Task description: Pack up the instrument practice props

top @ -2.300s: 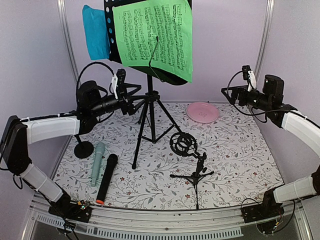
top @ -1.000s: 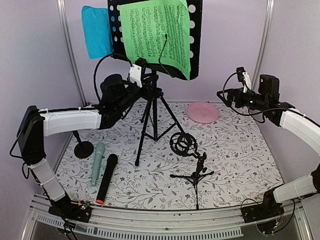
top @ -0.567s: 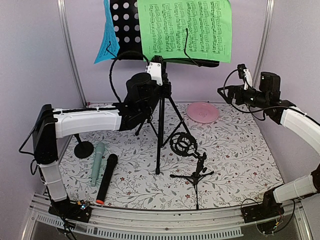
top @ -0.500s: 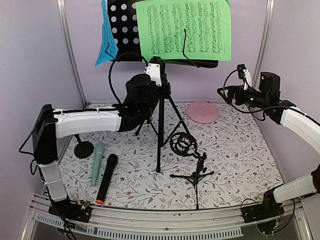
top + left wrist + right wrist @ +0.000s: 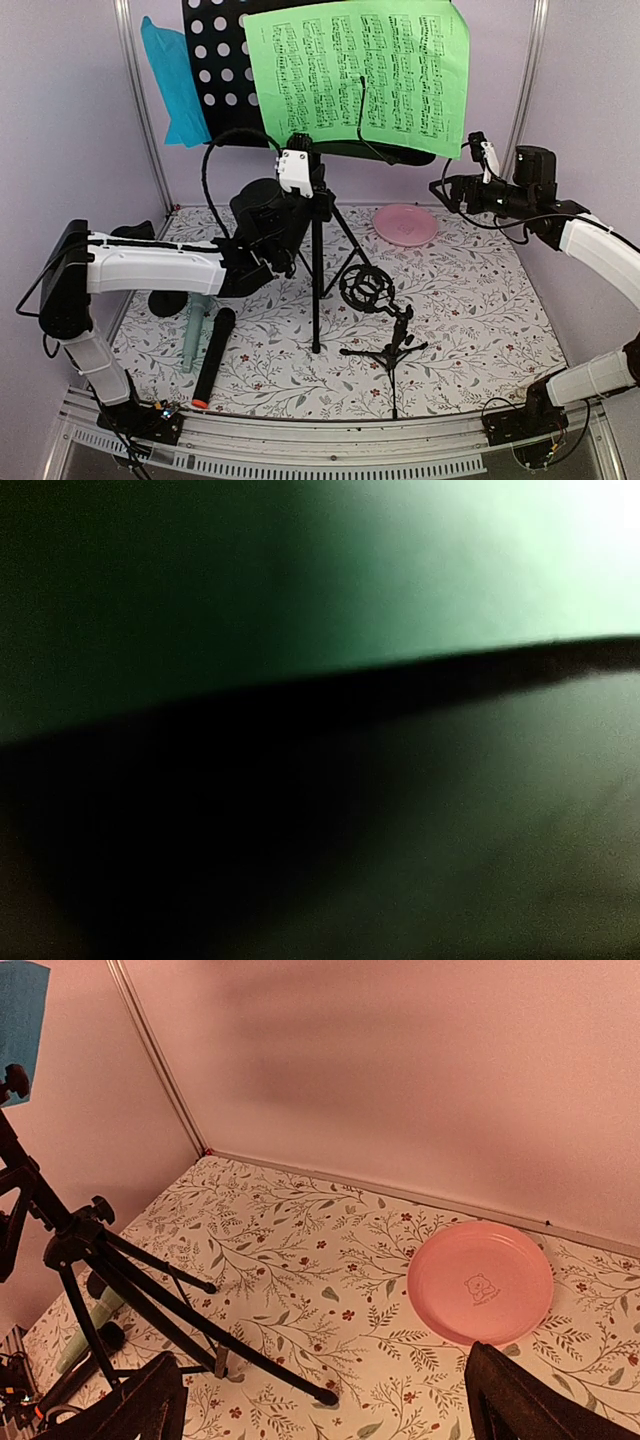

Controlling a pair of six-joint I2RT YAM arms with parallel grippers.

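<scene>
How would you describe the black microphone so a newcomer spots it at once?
Find the tall music stand on the floral table, then look to its left near the front edge. Two microphones lie side by side there; the black microphone is the one nearer the stand, with an orange end, unlike the mint-green microphone.

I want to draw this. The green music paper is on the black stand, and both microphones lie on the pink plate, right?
Not quite. The green music paper is on the black stand, but the black microphone and mint-green microphone lie on the flowered table, far from the pink plate. The top view shows it.
</scene>
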